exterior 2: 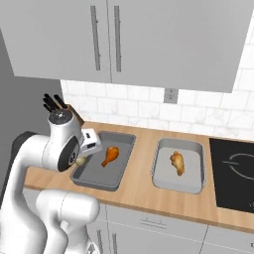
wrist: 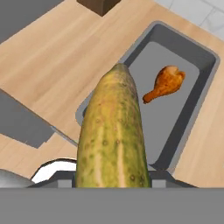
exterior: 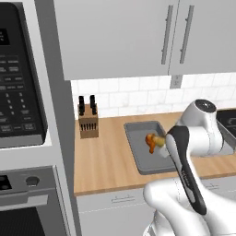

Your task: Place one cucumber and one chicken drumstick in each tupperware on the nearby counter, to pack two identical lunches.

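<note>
Cucumber (wrist: 113, 131) fills the lower centre of the hand view, clamped between the jaws and pointing up the frame toward the grey tray (wrist: 205, 87) beyond it. One drumstick (wrist: 165, 83) already lies in that tray at upper right, so the cucumber is likely held over the tray's near end to land beside it. A dark knife block (wrist: 98, 5) sits at the top edge.

From the left base view, the white arm crosses the lower right and hides most of the hand; the drumstick (exterior: 151, 141) shows in the tray (exterior: 138, 129) at centre, with the knife block (exterior: 87, 120) to its left on the wooden counter (exterior: 106, 156).

From the right base view, the gripper (exterior 2: 82, 159) hangs at centre left over the left tray's (exterior 2: 119, 171) near corner, closed on the cucumber (exterior 2: 80, 160). A second tray (exterior 2: 198, 171), right of centre, holds the other drumstick (exterior 2: 177, 162) and no cucumber, so that lunch looks unfinished. A black cooktop (exterior 2: 233, 173) lies at far right.
</note>
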